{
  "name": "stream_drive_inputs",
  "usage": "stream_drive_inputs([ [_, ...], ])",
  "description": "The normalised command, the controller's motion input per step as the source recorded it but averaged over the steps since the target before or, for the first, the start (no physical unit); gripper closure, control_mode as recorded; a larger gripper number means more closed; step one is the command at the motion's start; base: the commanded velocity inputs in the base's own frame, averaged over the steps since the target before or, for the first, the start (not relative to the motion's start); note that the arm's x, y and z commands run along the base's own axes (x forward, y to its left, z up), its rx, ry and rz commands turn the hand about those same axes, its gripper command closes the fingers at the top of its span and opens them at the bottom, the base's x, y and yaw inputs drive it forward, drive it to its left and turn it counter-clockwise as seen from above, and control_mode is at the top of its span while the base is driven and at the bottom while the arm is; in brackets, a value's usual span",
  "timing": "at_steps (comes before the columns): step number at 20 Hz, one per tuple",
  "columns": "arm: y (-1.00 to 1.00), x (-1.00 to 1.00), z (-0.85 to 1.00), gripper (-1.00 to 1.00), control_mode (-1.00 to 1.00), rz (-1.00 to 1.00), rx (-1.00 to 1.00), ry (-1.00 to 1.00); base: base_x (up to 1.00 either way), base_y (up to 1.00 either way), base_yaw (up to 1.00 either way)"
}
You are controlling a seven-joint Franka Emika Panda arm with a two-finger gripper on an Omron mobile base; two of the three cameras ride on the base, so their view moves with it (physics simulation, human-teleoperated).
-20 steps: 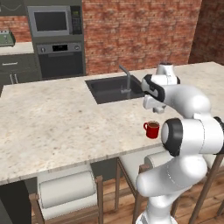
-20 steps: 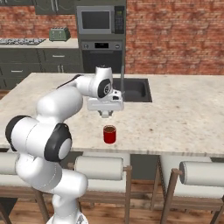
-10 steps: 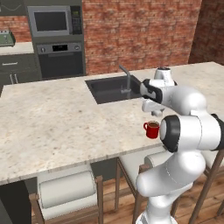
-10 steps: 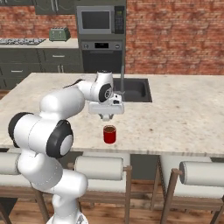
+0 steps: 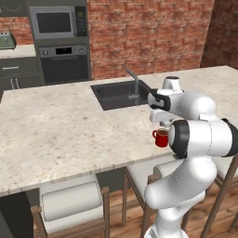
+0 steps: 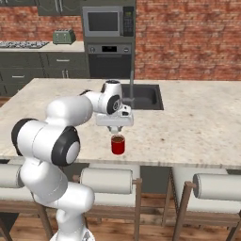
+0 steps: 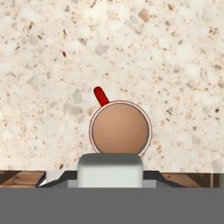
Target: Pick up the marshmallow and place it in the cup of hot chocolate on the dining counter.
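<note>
Compared with a second ago the arm has swung a bit so the gripper (image 6: 115, 128) now hangs pretty much straight over the cup of hot chocolate (image 6: 118, 144); the cup itself hasn't budged on the dining counter worktop (image 6: 197, 122).

The marshmallow (image 7: 110, 170) is a pale, soft-edged block, pinched in the jaws, which are closed tight on it. It sits above the near rim of the cup, not in the drink yet.

The cup is a small red mug with a stubby red handle and a smooth brown surface inside. It stands near the front edge of the worktop, in front of the dark sink (image 6: 143, 95).

The hand view is where you get the marshmallow and the drink's surface. In the left base view the cup (image 5: 161, 137) is almost fully visible beside the arm; the right base view gives it clear under the gripper.
</note>
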Motion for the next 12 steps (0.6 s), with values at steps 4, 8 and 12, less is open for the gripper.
stream_drive_inputs([
  [4, 0.0, 0.01, -0.1, 1.0, -1.0, 0.0, 0.0, 0.0, 0.0, 0.0, 0.0],
  [8, 0.0, 0.0, -0.1, 1.0, -1.0, 0.0, 0.0, 0.0, 0.0, 0.0, 0.0],
  [12, 0.0, 0.0, -0.13, 1.0, -1.0, 0.0, 0.0, 0.0, 0.0, 0.0, 0.0],
])
